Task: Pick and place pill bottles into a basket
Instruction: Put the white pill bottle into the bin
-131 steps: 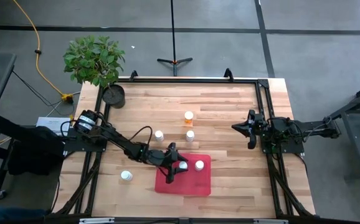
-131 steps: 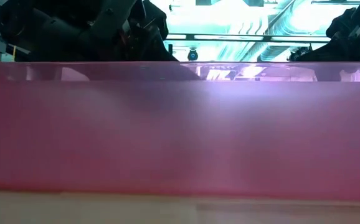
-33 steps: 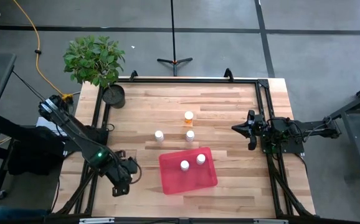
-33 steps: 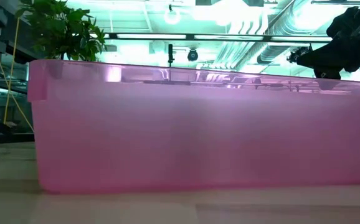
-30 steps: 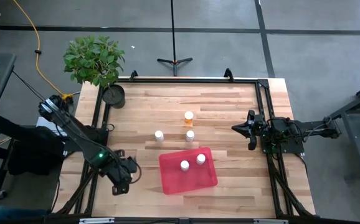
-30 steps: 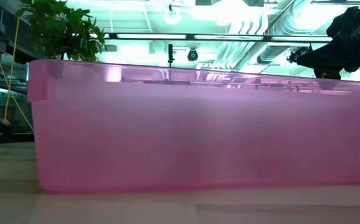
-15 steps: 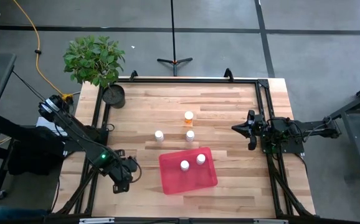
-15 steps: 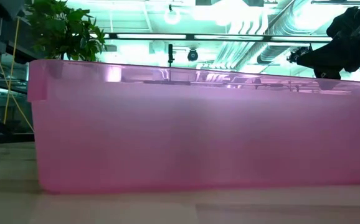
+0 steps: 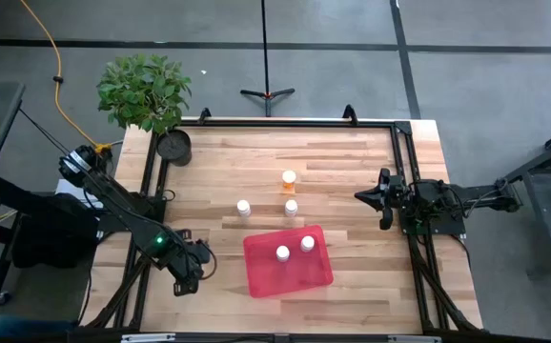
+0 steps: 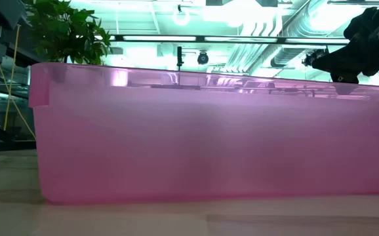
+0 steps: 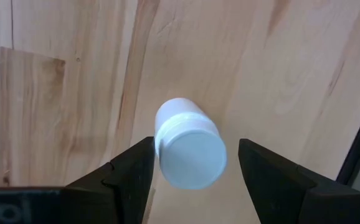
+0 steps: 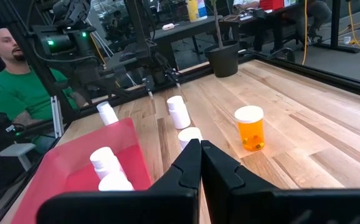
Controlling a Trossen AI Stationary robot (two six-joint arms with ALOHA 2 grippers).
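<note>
Wooden plank table fills the high view, a leafy green potted plant at its far left corner. Shallow red rectangular plastic basket sits toward the near edge with two white pill bottles already inside. Three stand loose beyond it: two white, one amber-orange bottle. Left gripper hangs over a sixth, a white-capped bottle, near the table's left edge, fingers spread either side, not yet clamped. Right gripper waits at the right edge, fingers pressed together, empty. Roughly a third done, by my count.
</note>
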